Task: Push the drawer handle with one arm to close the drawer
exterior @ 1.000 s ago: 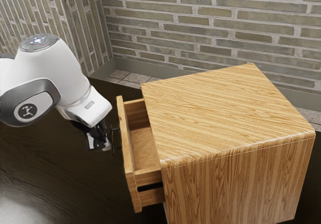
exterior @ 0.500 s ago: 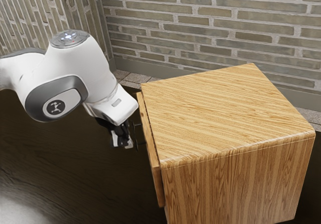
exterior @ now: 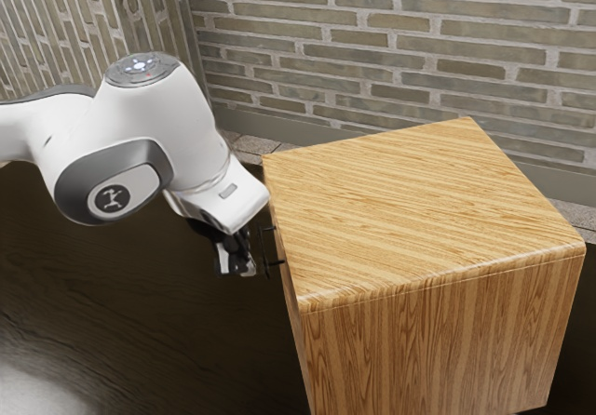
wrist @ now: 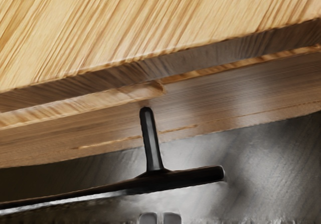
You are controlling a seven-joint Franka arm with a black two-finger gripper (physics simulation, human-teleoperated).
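Handle (wrist: 185, 178) between hand (exterior: 244, 265) and drawer (wrist: 241, 93)

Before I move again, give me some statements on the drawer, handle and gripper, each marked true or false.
1. The handle on the drawer is black. True.
2. The drawer is wide open. False: its front is at or nearly against the cabinet.
3. The gripper is beside the cabinet, near the handle. True.
4. The handle is on the side away from the arm. False: it faces the arm.
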